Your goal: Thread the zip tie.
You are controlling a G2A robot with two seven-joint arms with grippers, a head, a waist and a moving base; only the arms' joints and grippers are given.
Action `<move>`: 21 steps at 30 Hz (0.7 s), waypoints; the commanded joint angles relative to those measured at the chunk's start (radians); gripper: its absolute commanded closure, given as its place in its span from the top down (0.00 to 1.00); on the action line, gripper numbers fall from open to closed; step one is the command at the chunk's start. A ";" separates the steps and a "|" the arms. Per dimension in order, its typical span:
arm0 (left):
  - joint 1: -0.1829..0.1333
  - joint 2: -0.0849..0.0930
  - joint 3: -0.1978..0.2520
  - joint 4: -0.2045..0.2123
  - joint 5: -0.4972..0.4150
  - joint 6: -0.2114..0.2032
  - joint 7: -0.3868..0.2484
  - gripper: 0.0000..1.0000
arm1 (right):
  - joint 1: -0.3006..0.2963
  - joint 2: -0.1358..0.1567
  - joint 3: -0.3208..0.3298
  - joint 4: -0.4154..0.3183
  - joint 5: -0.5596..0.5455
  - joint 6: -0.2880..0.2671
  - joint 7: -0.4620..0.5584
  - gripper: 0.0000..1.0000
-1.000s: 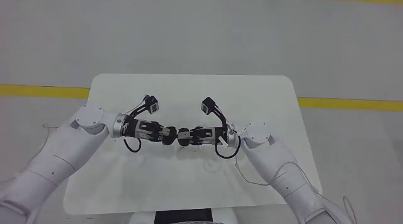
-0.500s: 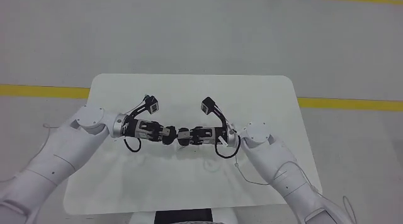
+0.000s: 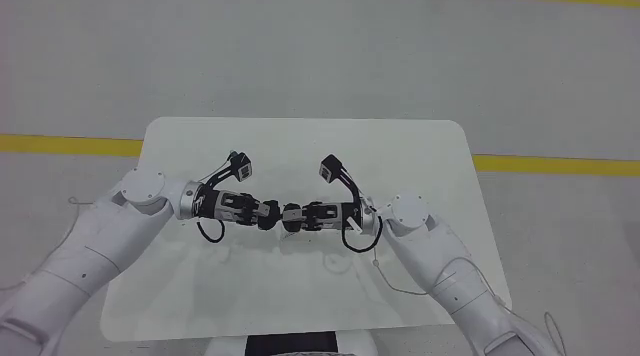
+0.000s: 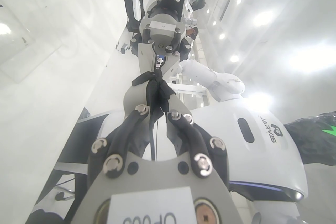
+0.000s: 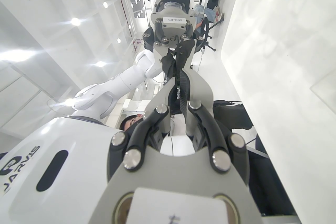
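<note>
Two grippers meet tip to tip in the top view, the left gripper and the right gripper facing each other in the air above the near middle of the white table; what passes between them is too small to make out from up there. From the left wrist view, the left gripper is pinched closed on a dark strip, the zip tie, whose thin black tail runs back between the finger links toward the wrist, while the right gripper comes in from the far side so that the fingertips of both touch around a dark bunch at the joint. From the right wrist view, the right gripper is likewise closed, with the ribbed rubber pad showing on the inside of its finger and the left gripper straight opposite. Picking up and lining up both ends looks done, and the feed-in seems under way; whether the tip has passed through the head is hidden by the fingertips, so pushing through and pulling snug probably remain.
</note>
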 commanded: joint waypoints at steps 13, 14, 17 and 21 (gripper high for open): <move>0.009 0.007 -0.013 -0.009 -0.005 -0.009 0.002 0.00 | -0.023 0.010 0.040 -0.008 0.011 -0.005 -0.018 1.00; 0.011 0.008 -0.015 -0.010 -0.006 -0.011 0.003 0.00 | -0.026 0.012 0.046 -0.010 0.012 -0.006 -0.022 1.00; 0.018 0.009 -0.022 -0.013 -0.019 -0.022 0.004 0.00 | -0.035 0.014 0.055 -0.016 0.012 -0.007 -0.033 1.00; 0.035 0.008 -0.023 -0.042 -0.086 -0.009 -0.020 0.00 | -0.047 0.016 0.061 -0.025 0.010 -0.007 -0.045 1.00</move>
